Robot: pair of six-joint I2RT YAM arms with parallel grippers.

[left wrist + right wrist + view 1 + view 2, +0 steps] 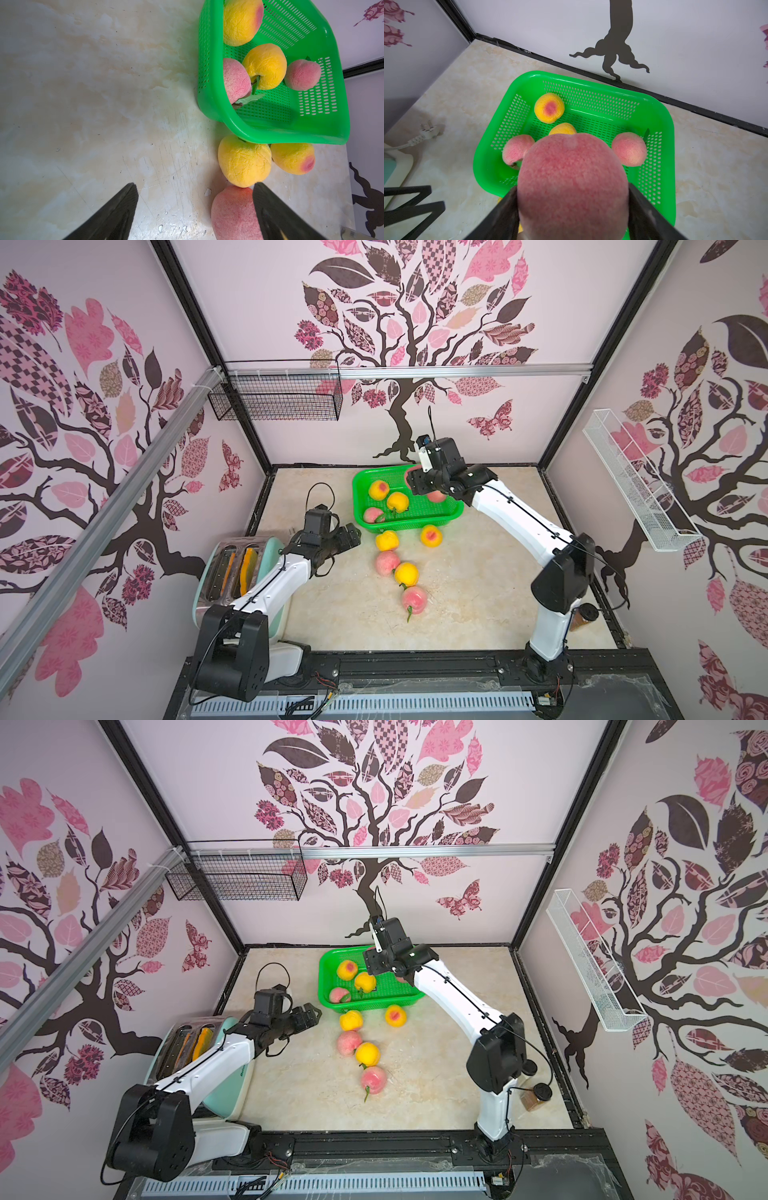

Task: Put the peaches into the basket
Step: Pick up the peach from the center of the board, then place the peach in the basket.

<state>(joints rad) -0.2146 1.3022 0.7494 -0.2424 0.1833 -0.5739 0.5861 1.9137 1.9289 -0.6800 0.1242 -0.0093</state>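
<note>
The green basket [358, 493] [488, 166] stands at the back middle of the table, and several peaches lie in it, among them a yellow one [397, 502] and a pink one [373, 515]. Above the basket, my right gripper [415, 484] [572, 189] is shut on a pink peach [573, 182]. Several more peaches lie on the table in front of the basket, from a yellow one [387, 540] [244, 161] down to a pink one [414, 600]. My left gripper [353, 537] [194, 185] is open and holds nothing, just left of that row, with a pink peach [232, 214] beside one finger.
A mint toaster [249, 568] stands at the front left under my left arm, with its plug [428, 129] lying on the table. A brown jar [584, 616] stands by the right arm's base. A black wire basket [274, 396] and a white rack [636, 481] hang on the walls.
</note>
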